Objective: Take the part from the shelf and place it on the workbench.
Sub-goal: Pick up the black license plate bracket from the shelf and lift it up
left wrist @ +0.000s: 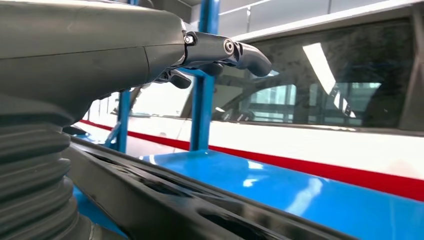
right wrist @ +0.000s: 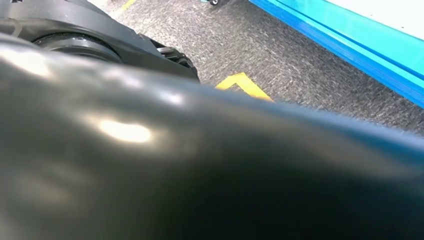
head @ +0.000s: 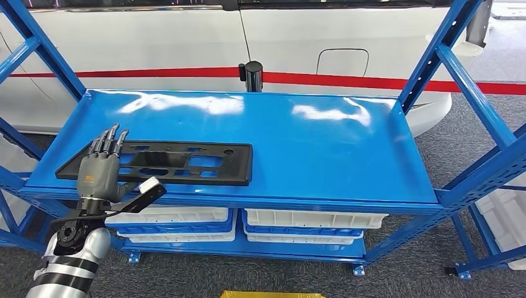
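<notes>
The left hand (head: 99,171) is raised at the front left corner of the shelf (head: 322,149), over the left end of the part (head: 186,162). Its fingers (head: 110,140) are stretched forward, close side by side, above the part, and the thumb juts out sideways toward the front edge. Nothing is gripped; in the left wrist view the fingers (left wrist: 235,50) are seen curving in the air above the part (left wrist: 165,200), apart from it. Whether the palm rests on the part cannot be told.

The part, a flat black plate with cut-out openings, is laid lengthwise along the front edge of the shelf, in its left half, flat on the blue surface. Beyond it the shelf runs back to a small black post (head: 250,76) at the rear edge, with a white vehicle (head: 186,43) behind.

The step in hand is judged to be the reach for the grasp. It would be done well if the hand were lowered so that the near long edge is taken between fingers and thumb. A hold nearer the middle would be steadier, since a long plate gripped at one end is likely to droop or twist.

The right hand is blurred in the right wrist view, so its fingers cannot be told; grey floor (right wrist: 300,65) is seen past it.
</notes>
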